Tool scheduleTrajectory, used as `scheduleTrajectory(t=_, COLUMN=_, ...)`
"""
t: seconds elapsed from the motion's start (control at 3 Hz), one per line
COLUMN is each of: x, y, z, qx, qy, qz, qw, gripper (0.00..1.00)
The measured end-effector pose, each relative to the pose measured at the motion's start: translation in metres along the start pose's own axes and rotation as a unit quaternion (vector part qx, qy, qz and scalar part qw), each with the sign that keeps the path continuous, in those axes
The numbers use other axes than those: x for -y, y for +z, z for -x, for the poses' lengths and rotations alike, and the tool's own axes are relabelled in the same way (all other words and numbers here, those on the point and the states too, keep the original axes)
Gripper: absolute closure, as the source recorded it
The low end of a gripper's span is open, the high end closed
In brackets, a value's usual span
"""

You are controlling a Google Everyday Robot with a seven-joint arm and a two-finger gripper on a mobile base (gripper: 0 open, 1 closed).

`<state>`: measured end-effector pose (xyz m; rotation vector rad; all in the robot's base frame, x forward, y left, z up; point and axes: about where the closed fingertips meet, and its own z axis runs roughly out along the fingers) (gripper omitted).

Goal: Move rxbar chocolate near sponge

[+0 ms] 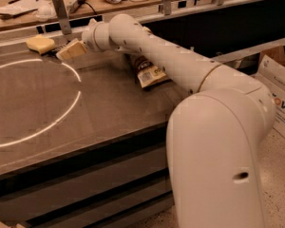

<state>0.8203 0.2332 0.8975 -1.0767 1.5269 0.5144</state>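
Across the gray table [109, 113] the gripper [70, 51] lies beside the sponge [40, 43], dark bar [57, 50] at its tip, grip unclear.

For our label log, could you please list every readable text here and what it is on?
"ova", cut off by the frame edge, on the white box at right.
Print on the snack bag: too blurred to read.
No text on the end effector, near the sponge.

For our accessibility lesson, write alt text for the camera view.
The robot's hand reaches across a dark table, close beside the pale yellow sponge near the far edge. A brown snack bag lies by the arm.
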Motion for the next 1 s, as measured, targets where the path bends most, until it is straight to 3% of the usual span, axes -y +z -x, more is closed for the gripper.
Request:
scheduleTrajectory(t=0.33, x=0.025, y=-0.090, z=0.002, qx=-0.021, qy=-0.015, qz=-0.066, qw=0.9975, gripper=0.00)
scheduleTrajectory(t=0.67, x=0.029, y=-0.139, z=-0.010, qx=-0.048, qy=-0.018, qz=-0.106, qw=0.9931, gripper=0.00)
scheduleTrajectory(t=1.0, x=0.029, y=-0.137, z=-0.009, qx=-0.046, qy=-0.018, qz=-0.105, qw=0.9932, gripper=0.00)
